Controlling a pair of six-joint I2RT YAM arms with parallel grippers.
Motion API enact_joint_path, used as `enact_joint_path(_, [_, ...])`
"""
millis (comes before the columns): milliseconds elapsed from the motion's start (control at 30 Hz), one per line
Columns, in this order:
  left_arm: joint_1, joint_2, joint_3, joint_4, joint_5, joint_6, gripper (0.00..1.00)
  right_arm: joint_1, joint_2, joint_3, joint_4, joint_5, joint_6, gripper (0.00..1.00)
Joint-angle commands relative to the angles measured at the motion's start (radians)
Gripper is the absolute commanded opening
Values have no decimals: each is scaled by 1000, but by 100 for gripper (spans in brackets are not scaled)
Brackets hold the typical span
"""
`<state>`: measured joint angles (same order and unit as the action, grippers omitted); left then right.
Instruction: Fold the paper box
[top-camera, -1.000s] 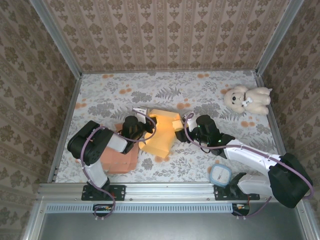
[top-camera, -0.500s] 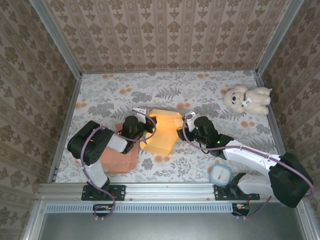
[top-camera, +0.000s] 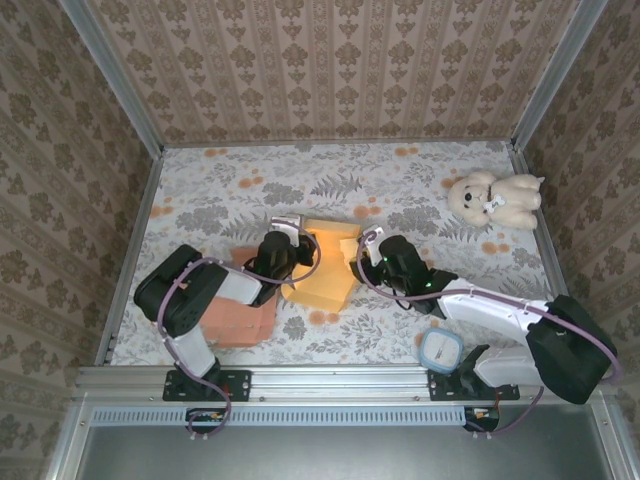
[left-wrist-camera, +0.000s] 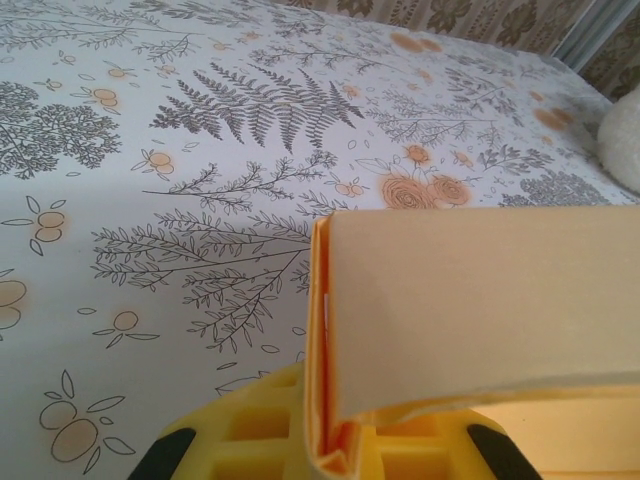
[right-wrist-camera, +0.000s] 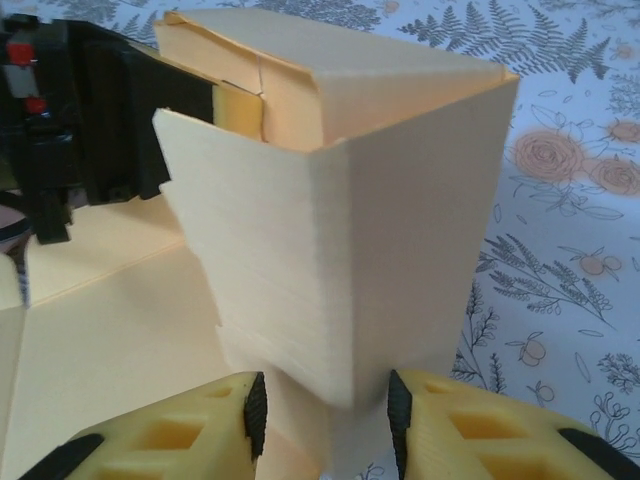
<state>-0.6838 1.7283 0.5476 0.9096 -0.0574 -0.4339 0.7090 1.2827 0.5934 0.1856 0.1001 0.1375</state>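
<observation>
The step in hand looked to be raising and squaring a side wall of the paper box (top-camera: 322, 268), which lay near the middle of the desk (top-camera: 250, 190), between the two arms. To do it well, the left pincer (left-wrist-camera: 338, 450), clamped tight on a doubled edge of the card, should serve as an anchor and not drag. The right pincer (right-wrist-camera: 327, 420) should take the upright corner low, close to the crease, and turn it along the scored line rather than crush the thin panel. Its pads (right-wrist-camera: 180, 435) stood one to each side of that corner's lower tip, but I could not tell whether they gripped it. The box was pale orange-yellow card, half formed. In the right wrist view two walls met at a sharp upright corner under an open top, with a flat panel lying beside them. In the left wrist view a flap two layers thick reached out above the floral desk.
</observation>
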Motion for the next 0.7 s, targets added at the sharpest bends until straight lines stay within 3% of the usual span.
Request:
enact_joint_path(0, [-32, -56, 33, -65, -83, 20, 0, 10, 32, 43, 44, 70, 26, 36])
enact_joint_path(233, [-72, -104, 26, -120, -125, 16, 0, 10, 60, 36, 86, 221, 51, 36])
enact_joint_path(467, [-114, -131, 36, -172, -138, 8, 0, -1, 100, 53, 119, 254, 33, 35])
enact_joint_path(667, [-145, -160, 56, -257, -187, -28, 0, -8, 156, 58, 152, 340, 46, 28])
